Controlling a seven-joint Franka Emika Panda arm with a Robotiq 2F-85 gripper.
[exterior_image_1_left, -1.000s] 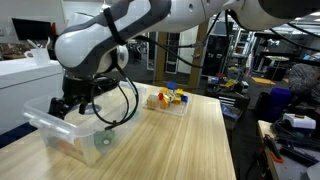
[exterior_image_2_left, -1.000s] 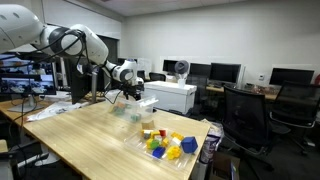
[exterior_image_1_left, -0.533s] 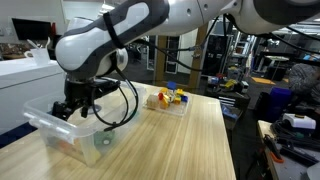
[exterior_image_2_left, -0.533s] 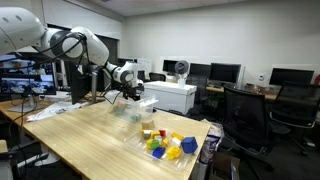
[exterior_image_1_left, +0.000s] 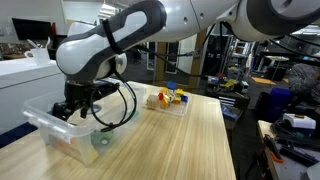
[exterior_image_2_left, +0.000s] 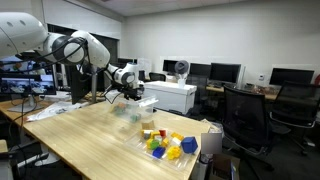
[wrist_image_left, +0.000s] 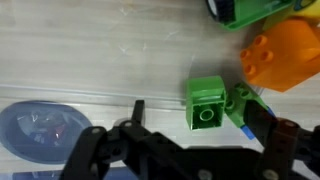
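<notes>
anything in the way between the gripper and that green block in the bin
Nothing visible does. In the wrist view the open gripper hangs over the green block, jaws spread to either side of it. An orange block lies close beside the green one, not over it.

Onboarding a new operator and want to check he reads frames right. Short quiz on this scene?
1. True or false: the gripper is shut on the green block.
2. In the wrist view, which lies close beside the green block? A orange block; B pink ball; C black cup.
3. Fill in: in both exterior views the gripper hangs over the clear ___, well apart from the tray of coloured blocks.

Key: 1 false, the gripper is open with the green block lying between its fingers; 2 A; 3 bin.
</notes>
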